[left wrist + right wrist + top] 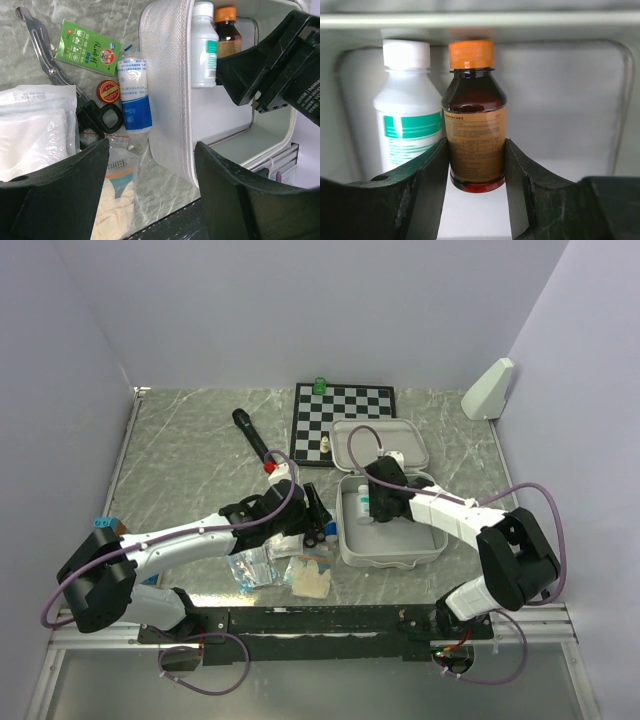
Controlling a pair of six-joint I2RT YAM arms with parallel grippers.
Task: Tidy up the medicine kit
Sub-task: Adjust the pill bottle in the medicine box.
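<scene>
Medicine kit lying open on the worktop, right of centre and toward the front edge, its lid tipped back toward the chessboard. The right gripper reaches into the kit's base, its fingers pressed on either side of a brown bottle with an orange cap. A white bottle lies just beside it at the compartment's rear wall. The left gripper hangs spread and empty over loose supplies left of the kit. These are a bandage roll against the kit's outer wall, a green packet, a red tin, scissors, gauze packs and gloves. Packing appears to be at an early stage: two bottles are in, most items are out and the lid is unclosed.
</scene>
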